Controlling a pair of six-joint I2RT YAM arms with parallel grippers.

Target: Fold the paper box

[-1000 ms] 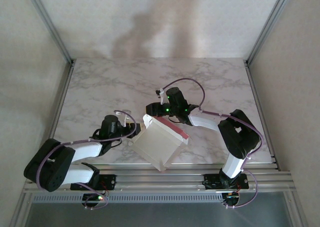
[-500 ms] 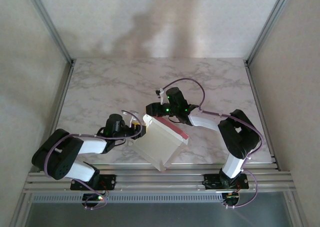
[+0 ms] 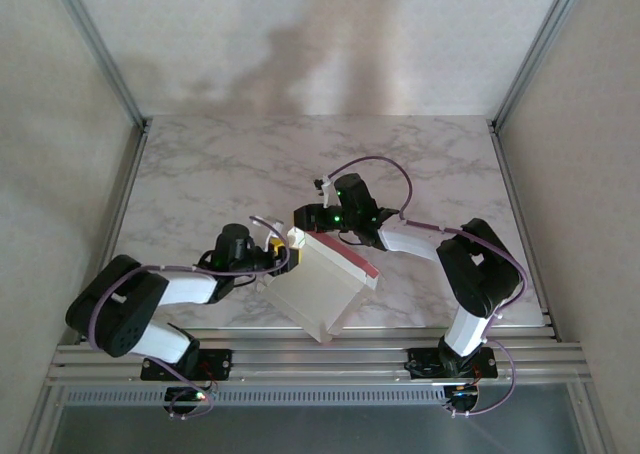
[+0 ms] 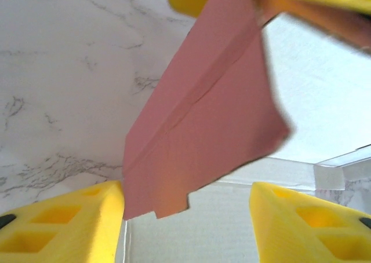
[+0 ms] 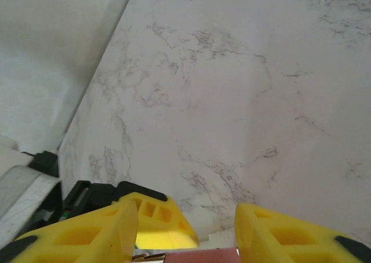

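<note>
The paper box (image 3: 315,292) lies half-formed near the table's front edge, white inside with a pink wall along its right. My left gripper (image 3: 283,257) is at the box's upper left corner. In the left wrist view its jaws (image 4: 186,194) stand open around a raised pink flap (image 4: 203,124), which lies against the left finger (image 4: 64,222), with the white inside (image 4: 197,234) below. My right gripper (image 3: 300,222) sits at the box's far corner, jaws (image 5: 186,212) apart. A pink card edge (image 5: 200,255) lies low between its fingers. I cannot see them pressing it.
The marble table (image 3: 220,164) stretches bare behind the box. A metal rail (image 3: 330,354) runs along the near edge, just below the box's front corner. Frame posts (image 3: 100,49) and side walls close in both sides. A left-gripper finger (image 5: 156,216) shows between the right fingers.
My left gripper has slid right, up to the box's left corner, and its jaws have widened. The right arm and the box have hardly moved.
</note>
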